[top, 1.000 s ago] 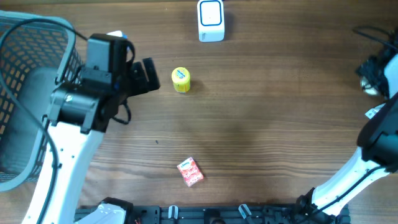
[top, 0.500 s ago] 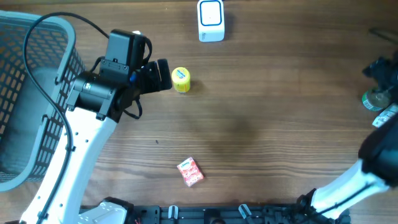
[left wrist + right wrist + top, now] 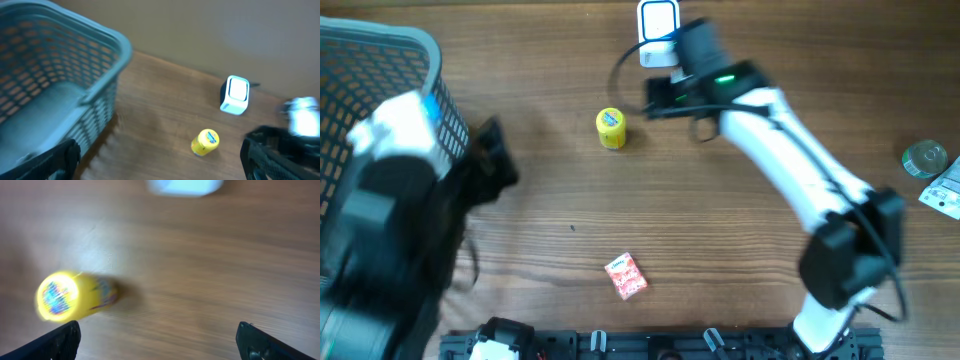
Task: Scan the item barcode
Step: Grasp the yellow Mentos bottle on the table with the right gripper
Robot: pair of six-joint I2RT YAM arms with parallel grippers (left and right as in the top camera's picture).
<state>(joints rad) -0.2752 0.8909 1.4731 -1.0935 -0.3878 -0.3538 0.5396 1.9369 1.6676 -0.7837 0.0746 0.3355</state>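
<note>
Task item: yellow cylindrical canister [image 3: 611,128] with a printed lid, on the brown wooden bench [image 3: 720,230], left of centre and apart from everything else. It appeared upright, though blur left this uncertain.
Scanner: white and blue box-shaped scanner [image 3: 659,30] stood at the far edge, near the canister but not touching it.
Right gripper [image 3: 159,342]: jaws were released, spread wide and empty, hovering above the bench between canister and scanner.
Left gripper [image 3: 160,160]: jaws were released and empty, raised beside the blue-grey plastic mesh basket [image 3: 75,60].
Other stock: small red packet [image 3: 626,277] lay near the front edge, well apart.
Handling estimate: rigid, light and probably smooth-walled; liable to roll or tip if nudged.
Grasp point: across the curved side wall below the lid, jaws squarely opposed.
Caution: barcode position was not visible; the grip should leave the label free to face the scanner.
</note>
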